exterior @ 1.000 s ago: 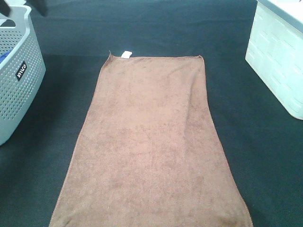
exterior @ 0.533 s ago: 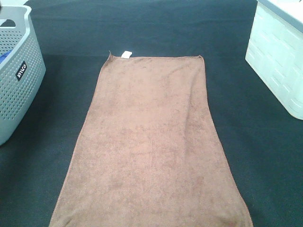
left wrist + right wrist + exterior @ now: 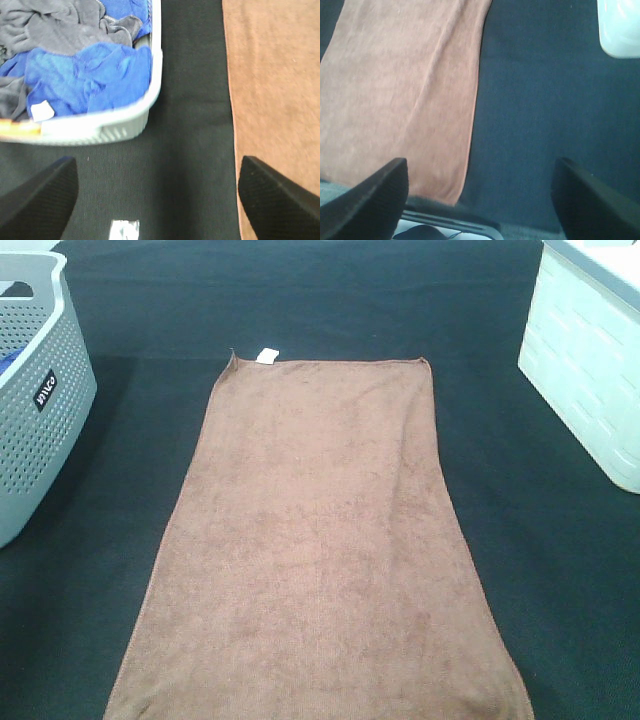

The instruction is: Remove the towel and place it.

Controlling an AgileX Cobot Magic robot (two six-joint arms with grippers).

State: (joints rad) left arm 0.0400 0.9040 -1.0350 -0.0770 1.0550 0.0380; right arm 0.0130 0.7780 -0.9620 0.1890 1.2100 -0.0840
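Observation:
The brown towel (image 3: 320, 540) lies spread flat on the black table cloth in the exterior high view, long side running from near to far, with its white tag (image 3: 266, 355) at the far left corner. Neither gripper shows in that view. In the left wrist view my left gripper (image 3: 157, 200) is open and empty above the cloth, between the grey basket (image 3: 125, 117) and the towel's edge (image 3: 270, 80). In the right wrist view my right gripper (image 3: 480, 200) is open and empty above the cloth, beside the towel's other edge (image 3: 405, 90).
The grey perforated basket (image 3: 35, 400) stands at the left, holding blue and grey clothes (image 3: 85, 75). A white bin (image 3: 590, 360) stands at the right and shows in the right wrist view (image 3: 620, 25). A small shiny scrap (image 3: 124, 231) lies on the cloth.
A dark shape at the top left corner above the basket has left the exterior high view. The towel has not moved.

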